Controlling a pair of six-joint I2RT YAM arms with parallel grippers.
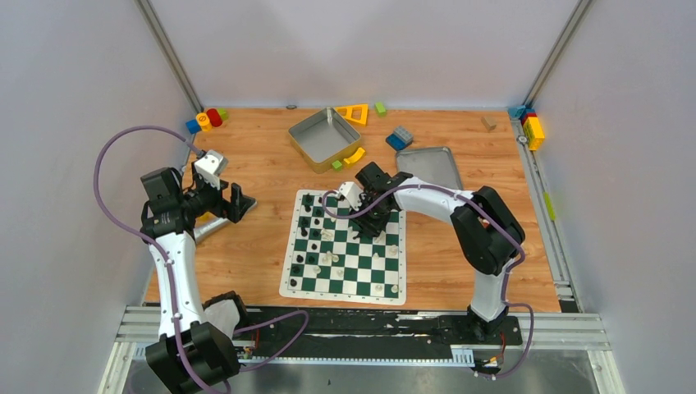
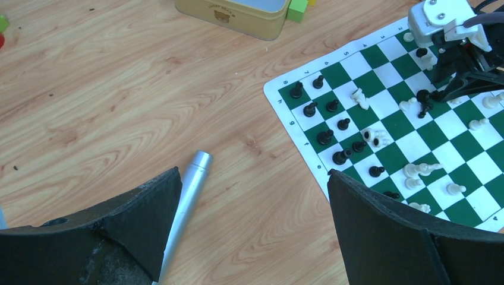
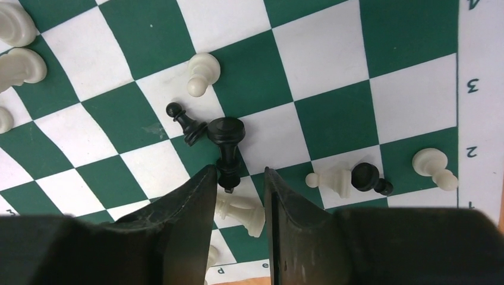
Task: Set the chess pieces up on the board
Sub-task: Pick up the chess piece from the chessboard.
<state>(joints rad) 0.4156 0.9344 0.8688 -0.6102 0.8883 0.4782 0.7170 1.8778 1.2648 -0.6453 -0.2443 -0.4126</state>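
Observation:
The board [image 1: 287,283] is a green and white checked mat in the middle of the table, with black and cream chess pieces scattered on it, some upright and some toppled. My right gripper [image 1: 369,220] is low over its far side. In the right wrist view its jaws [image 3: 239,172] stand a narrow gap apart around a toppled white piece [image 3: 245,212]. The top of a toppled black piece [image 3: 226,135] lies at their tips. A fallen black pawn [image 3: 185,124] lies beside it. My left gripper [image 1: 242,201] hovers wide open and empty over bare wood [image 2: 252,175], left of the board [image 2: 285,113].
A silver tube [image 2: 187,202] lies on the wood under my left fingers. A tin box [image 1: 324,135] and a grey tray [image 1: 431,164] stand behind the board. Colourful toy blocks [image 1: 205,121] sit along the back edge and in the right corner [image 1: 532,130].

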